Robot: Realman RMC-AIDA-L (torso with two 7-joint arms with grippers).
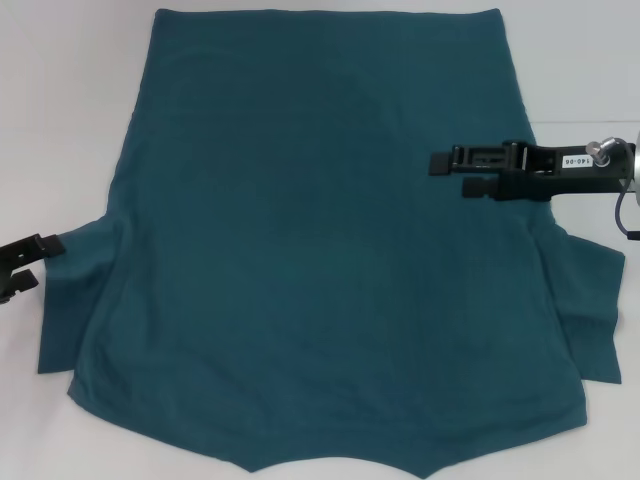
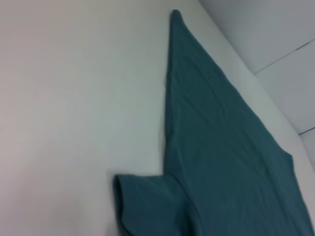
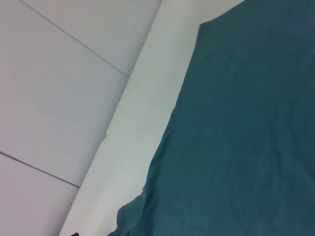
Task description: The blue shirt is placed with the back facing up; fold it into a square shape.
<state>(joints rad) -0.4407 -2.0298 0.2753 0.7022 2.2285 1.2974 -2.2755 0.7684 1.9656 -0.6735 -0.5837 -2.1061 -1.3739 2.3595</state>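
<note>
2 grippers, left gripper [image 1: 40,258] and right gripper [image 1: 448,172], seemingly show at the sleeve's edge and above blue shirt [image 1: 320,260], respectively.

Shirt [image 1: 320,250]: you're looking at matt knit cloth, soft, with faint creases and no sheen.
Surface [image 1: 60,110]: you see a smooth white top with a dull, slightly satin finish.
Right hand [image 1: 445,174]: you see black matt fingers, plastic by the look; a bright metal collar sits behind them, beside a white paper label.
Left hand [image 1: 22,268]: you see the same black matt finish.
</note>
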